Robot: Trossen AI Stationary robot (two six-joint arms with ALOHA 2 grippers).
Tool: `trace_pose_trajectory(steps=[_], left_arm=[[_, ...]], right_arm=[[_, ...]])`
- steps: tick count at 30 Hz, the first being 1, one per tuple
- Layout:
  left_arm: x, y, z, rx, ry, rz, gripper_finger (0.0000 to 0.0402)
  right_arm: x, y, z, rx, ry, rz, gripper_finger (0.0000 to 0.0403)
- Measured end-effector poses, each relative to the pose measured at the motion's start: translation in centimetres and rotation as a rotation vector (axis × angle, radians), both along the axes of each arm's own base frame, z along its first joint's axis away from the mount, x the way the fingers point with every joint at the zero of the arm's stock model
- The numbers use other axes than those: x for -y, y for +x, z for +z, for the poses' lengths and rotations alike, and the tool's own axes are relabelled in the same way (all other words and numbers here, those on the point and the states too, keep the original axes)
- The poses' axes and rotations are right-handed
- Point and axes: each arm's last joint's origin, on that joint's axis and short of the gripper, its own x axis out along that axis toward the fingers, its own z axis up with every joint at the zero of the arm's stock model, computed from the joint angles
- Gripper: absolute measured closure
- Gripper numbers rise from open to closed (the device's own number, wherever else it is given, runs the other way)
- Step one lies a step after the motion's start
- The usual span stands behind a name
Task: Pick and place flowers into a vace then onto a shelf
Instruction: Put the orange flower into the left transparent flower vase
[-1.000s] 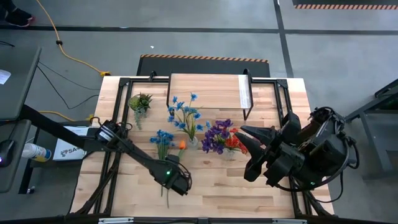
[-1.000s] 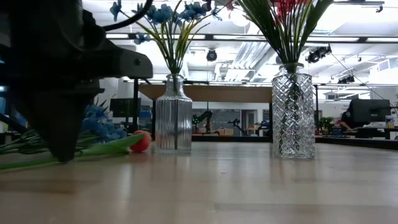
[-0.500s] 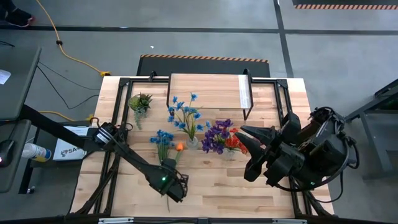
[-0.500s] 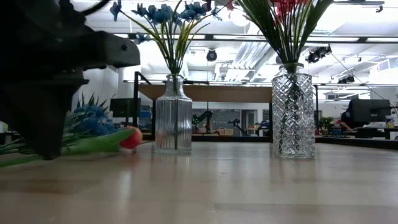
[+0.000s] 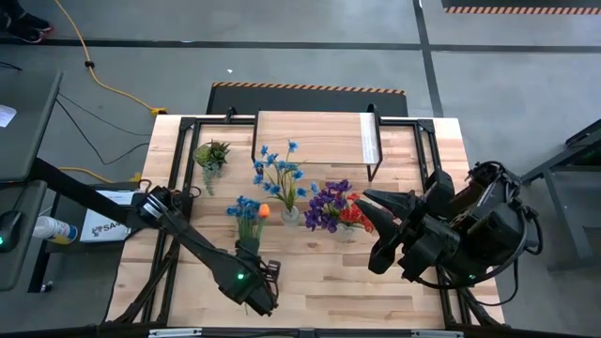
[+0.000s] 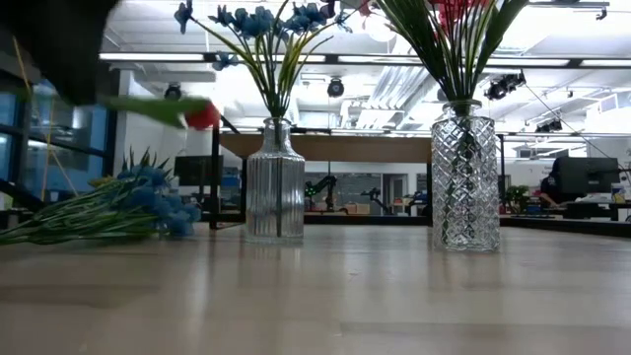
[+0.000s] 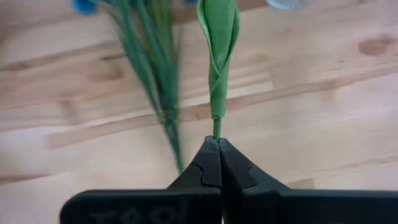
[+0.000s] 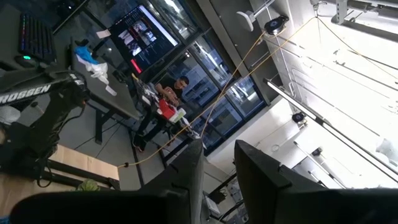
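A: State the condition of the left hand [image 7: 217, 146].

B: Its 2 fingers are pressed together on the bare stem of the orange-bloom flower [image 5: 264, 211], low over the near side of the desk [image 5: 338, 286]. The grip sits partway along the stem, just below the leaf.

A: Orientation of the flower?

B: Its long axis runs from the left hand away across the desk toward the vases, bloom end farthest from the hand. In the low view the bloom is raised well above the desk surface, level with the mouth of the left vase [image 6: 275, 179]. The blue bunch [image 6: 138, 202] lies flat on the desk beside it, stems toward the hand.

A: Probable faults from here?

B: 1: the stem could pivot or slip, because it is clamped at only one point and the bloom is the heavy end. 2: the bloom could brush the blue flowers already standing in the left vase and tip it. 3: the stem could miss the narrow vase neck.

A: Right hand [image 5: 371, 203]?

B: It waits near the right vase [image 6: 464, 176], fingers slightly apart in its wrist view, holding nothing.
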Motion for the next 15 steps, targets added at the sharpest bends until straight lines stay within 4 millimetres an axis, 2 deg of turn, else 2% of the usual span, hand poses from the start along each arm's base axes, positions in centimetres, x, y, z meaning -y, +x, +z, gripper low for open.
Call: trace_pose_trajectory(steps=[5, 15], left_arm=[[1.1, -1.5, 1.9, -0.025, 0.008, 0.033, 0.0382], [4.2, -4.3, 2.2, 0.044, -0.020, 0.067, 0.0382]], right_arm=[[0.0, 0.0, 0.0, 0.000, 0.000, -0.001, 0.0320], [0.0, 0.0, 0.0, 0.001, -0.001, 0.003, 0.0320]])
